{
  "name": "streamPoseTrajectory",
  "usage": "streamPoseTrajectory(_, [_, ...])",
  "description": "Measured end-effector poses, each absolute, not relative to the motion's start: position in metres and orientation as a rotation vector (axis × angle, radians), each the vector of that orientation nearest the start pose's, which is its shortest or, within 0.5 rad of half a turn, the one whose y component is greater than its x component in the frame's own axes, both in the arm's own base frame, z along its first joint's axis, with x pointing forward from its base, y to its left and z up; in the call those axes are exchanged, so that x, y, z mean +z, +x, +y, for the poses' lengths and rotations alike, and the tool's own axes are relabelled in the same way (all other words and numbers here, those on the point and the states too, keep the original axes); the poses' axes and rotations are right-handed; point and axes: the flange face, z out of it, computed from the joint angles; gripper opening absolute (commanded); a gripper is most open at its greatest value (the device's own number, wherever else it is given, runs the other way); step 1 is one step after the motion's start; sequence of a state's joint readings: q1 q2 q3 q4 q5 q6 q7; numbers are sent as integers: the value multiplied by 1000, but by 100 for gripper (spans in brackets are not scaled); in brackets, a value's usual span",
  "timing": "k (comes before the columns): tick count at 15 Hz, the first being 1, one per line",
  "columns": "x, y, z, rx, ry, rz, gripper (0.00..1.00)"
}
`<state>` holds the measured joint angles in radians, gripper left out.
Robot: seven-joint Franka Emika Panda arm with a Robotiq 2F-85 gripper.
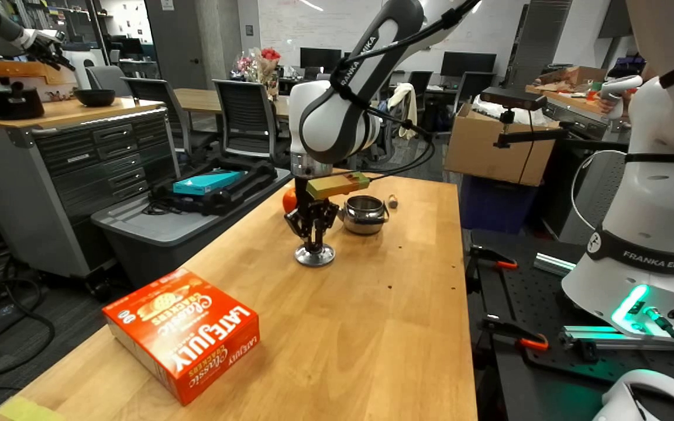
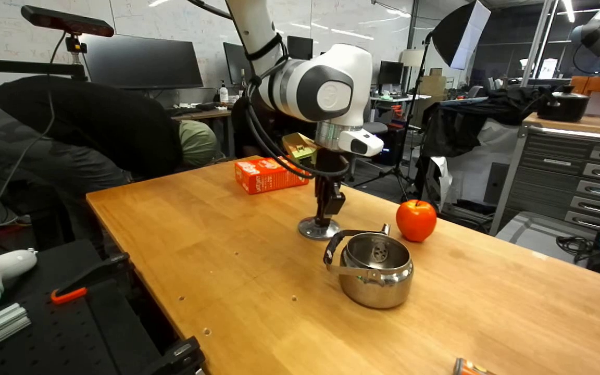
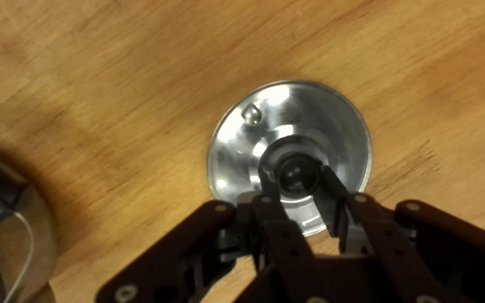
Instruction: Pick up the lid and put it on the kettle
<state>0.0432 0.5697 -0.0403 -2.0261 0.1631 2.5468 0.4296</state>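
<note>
The lid [image 1: 315,261] is a flat round silvery disc with a dark centre knob; it also shows in an exterior view [image 2: 308,229] and in the wrist view [image 3: 284,113]. It sits level at the tabletop; a small gap under it cannot be ruled out. My gripper [image 1: 313,242] points straight down over the lid. In the wrist view its two fingers [image 3: 295,176] are closed against both sides of the knob. The kettle [image 2: 378,286] stands upright, open on top, with its handle tipped to one side. It stands beside the lid [image 1: 365,221] and is partly cut off in the wrist view [image 3: 19,240].
A red apple-like ball [image 2: 416,221] stands near the kettle by the table edge. An orange-red cracker box [image 1: 185,333] lies on the table [image 1: 372,351], on the lid's far side from the kettle. A small cylinder [image 1: 393,202] lies beyond the kettle.
</note>
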Motion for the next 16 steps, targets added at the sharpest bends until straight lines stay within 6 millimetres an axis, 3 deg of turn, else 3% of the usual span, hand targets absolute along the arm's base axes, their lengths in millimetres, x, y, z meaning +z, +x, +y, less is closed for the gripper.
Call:
streamPoseTrajectory(8, [166,586,-1,182,-3043,779,7])
streamPoseTrajectory(16, [220,589,3,115,-3043,724,7])
